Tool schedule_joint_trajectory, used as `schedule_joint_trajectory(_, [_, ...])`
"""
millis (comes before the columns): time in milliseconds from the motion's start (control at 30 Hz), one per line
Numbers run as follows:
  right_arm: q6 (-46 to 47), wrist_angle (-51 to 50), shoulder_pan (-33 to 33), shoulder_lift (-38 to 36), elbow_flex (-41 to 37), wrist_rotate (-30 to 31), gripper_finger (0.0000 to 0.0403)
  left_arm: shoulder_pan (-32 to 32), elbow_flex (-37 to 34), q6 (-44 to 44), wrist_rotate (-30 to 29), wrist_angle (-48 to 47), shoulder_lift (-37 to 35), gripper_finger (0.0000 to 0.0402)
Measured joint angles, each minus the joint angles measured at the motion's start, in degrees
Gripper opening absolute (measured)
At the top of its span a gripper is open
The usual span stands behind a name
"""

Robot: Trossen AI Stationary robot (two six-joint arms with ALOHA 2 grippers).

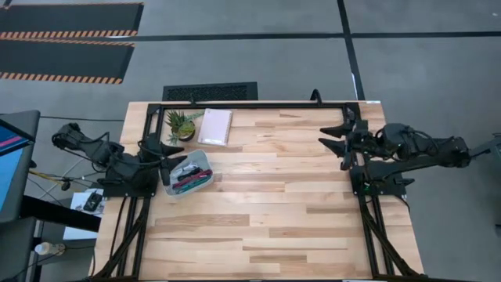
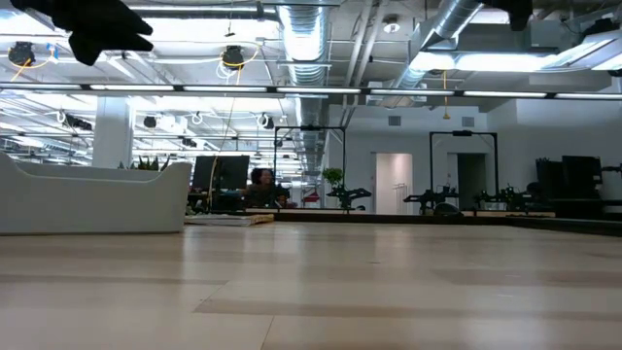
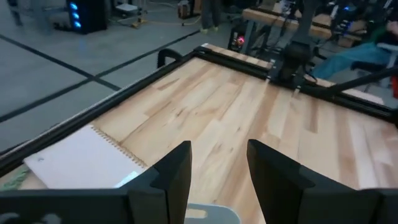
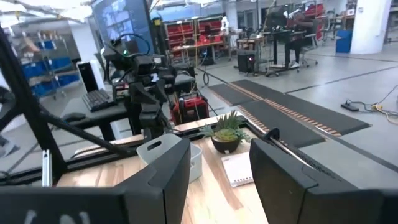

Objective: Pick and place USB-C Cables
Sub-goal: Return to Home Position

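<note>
While cables (image 1: 188,178) occupy the tray (image 1: 201,157), plant (image 1: 180,125) and notebook (image 1: 215,126) sit nearby.

The table (image 1: 266,204) is pale wood in striped planks, framed black. The left tray (image 1: 207,162) is pale grey; cables (image 1: 190,180) inside show black, magenta and teal. The notebook (image 1: 215,126) is white and the plant (image 1: 180,121) green. Far left, the black mats (image 1: 66,17) have orange-striped edges.

Bright, even light from ceiling lamps (image 2: 466,61); faint sheen on the wooden table (image 2: 389,282), shadows soft
</note>
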Motion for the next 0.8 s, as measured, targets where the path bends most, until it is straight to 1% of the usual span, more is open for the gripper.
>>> schedule_joint_trajectory(267, [2.7,0.1,-0.8,-5.0,-4.9,-0.1,0.0192,0.0,-0.6,0.0,-1.3,0.2,-6.0,0.0143])
schedule_joint_trajectory(433, [4.6,0.9,-1.0,-6.5,-9.2,0.1,0.0189,0.0,-0.6,0.0,-1.3,0.1,-10.1,0.0143])
schedule_joint_trajectory(533, [5.6,3.2,-1.0,-6.7,-11.8,0.2,0.0189,0.0,-1.3,-0.1,-1.5,0.5,-12.1,0.0143])
schedule_joint_trajectory(633, [5.7,6.2,-1.0,-6.6,-14.4,0.2,0.0189,0.0,-4.7,-0.8,-2.8,1.6,-14.3,0.0143])
schedule_joint_trajectory(800, [5.7,11.7,-1.0,-6.6,-18.6,0.2,0.0189,0.0,-12.7,-5.1,-4.2,3.9,-18.2,0.0144])
